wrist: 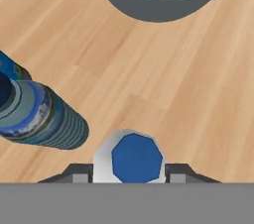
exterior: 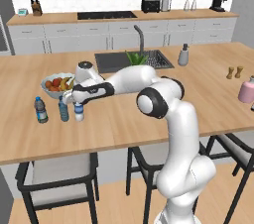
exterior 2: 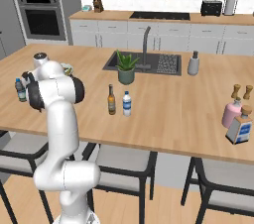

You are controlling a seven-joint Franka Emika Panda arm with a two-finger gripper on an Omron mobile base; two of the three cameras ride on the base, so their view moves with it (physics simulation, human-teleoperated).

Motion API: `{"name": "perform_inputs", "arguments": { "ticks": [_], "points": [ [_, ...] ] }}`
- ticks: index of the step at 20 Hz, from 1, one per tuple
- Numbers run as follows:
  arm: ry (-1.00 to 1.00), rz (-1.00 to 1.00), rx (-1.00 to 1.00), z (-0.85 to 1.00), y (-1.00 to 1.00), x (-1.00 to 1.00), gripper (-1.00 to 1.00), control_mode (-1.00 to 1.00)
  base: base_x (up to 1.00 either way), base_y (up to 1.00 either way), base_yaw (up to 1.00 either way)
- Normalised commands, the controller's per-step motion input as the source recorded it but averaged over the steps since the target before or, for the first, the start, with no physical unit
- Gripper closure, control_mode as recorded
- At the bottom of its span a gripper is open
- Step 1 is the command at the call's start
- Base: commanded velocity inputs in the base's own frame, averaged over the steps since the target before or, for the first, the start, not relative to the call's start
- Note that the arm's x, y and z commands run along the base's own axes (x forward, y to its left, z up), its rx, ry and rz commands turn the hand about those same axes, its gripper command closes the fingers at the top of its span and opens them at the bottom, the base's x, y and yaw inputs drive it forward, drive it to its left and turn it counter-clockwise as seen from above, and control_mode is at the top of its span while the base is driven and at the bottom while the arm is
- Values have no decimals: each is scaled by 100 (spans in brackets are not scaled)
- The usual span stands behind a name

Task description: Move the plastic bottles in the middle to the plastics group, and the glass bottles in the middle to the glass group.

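My jaws are closed on a small water bottle (wrist: 130,161) — its cap sits squarely between my 2 fingertips (wrist: 79,174), seen from straight above, so the label and body are mostly hidden from the hand view. In the left base view my gripper (exterior: 78,103) holds this bottle (exterior: 79,112) upright on the counter (exterior: 149,119), just beside the blue-tinted bottle (exterior: 63,109) and near the blue-capped bottle (exterior: 40,110) of the plastics group. In the hand view no neighbour is whole — the blue-tinted bottle (wrist: 37,116) and another are cut off at the left edge. The fruit bowl (wrist: 163,0) is cropped at the top.

My arm reaches far left and low, forearm roughly level, hand pointing down.

Well apart at mid-counter stand 1 clear bottle (exterior 2: 127,104) and the brown glass bottle (exterior 2: 111,100), close together. The pink vessel (exterior 2: 231,113) stands far right, partly behind a square bottle (exterior 2: 240,128).
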Motion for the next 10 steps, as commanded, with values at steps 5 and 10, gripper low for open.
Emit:
{"name": "perform_inputs", "arguments": {
  "ticks": [5,10],
  "points": [
    [-2,0,0,0,1,0,100,-100,0,0,0],
    [-3,0,-1,0,5,0,100,-100,0,0,0]
  ]
}}
